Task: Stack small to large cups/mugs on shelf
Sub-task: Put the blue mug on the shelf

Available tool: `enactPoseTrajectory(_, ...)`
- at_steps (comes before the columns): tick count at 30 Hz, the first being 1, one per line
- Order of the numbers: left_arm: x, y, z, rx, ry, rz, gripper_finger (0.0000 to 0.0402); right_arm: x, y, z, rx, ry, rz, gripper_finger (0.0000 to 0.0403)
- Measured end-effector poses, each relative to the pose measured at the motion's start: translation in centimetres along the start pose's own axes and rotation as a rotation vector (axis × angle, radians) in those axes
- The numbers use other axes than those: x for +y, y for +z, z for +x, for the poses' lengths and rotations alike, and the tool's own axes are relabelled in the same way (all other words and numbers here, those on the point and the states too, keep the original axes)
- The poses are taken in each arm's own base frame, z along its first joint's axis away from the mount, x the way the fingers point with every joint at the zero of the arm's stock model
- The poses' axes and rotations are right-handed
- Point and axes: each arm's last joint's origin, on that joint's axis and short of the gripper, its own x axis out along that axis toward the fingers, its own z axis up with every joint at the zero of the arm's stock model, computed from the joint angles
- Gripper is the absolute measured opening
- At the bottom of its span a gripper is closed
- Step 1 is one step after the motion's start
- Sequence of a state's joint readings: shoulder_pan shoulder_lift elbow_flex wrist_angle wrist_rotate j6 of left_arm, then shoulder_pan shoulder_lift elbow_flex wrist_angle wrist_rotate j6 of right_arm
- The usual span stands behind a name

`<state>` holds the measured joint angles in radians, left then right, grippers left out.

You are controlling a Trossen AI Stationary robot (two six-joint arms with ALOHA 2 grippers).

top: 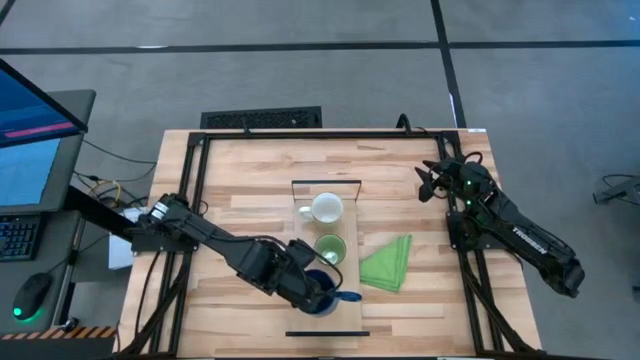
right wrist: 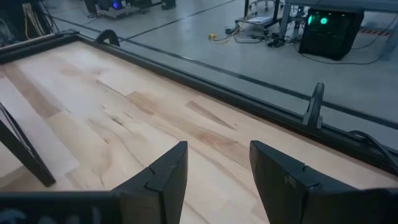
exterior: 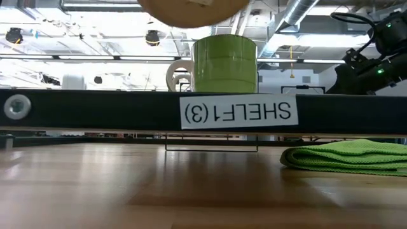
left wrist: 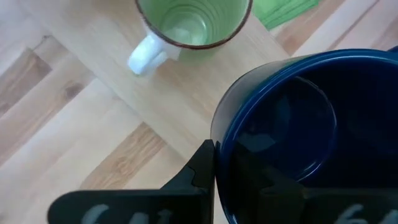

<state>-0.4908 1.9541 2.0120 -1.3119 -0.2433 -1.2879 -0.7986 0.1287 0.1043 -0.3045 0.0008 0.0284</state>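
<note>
Left end effector (top: 318,290) grasps blue mug (top: 322,292); green mug (top: 330,249) empty; right end effector (right wrist: 214,168) released.

Grey concrete floor (top: 300,80) crossed by dark seam lines surrounds the wooden bench (top: 250,170). A monitor (top: 30,150) with a blue screen, a keyboard (top: 15,238) and a mouse (top: 33,293) stand to one side. Overhead, silver ventilation ducts (exterior: 299,16) and round ceiling lamps (exterior: 152,38) hang below bright ceiling panels.
</note>
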Motion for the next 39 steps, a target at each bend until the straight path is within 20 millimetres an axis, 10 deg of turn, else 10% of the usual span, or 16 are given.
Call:
enactPoseTrajectory(16,-2.0,-0.5,4.7,0.073,-0.007,-0.004,0.0009,0.0,0.0,0.0,0.001,0.003,-0.002,0.0196)
enactPoseTrajectory(39,-1.9,-1.0,5.3,0.165,0.02,0.071,0.0009,0.0,-0.1,0.0,0.01,0.002,-0.002,0.0195)
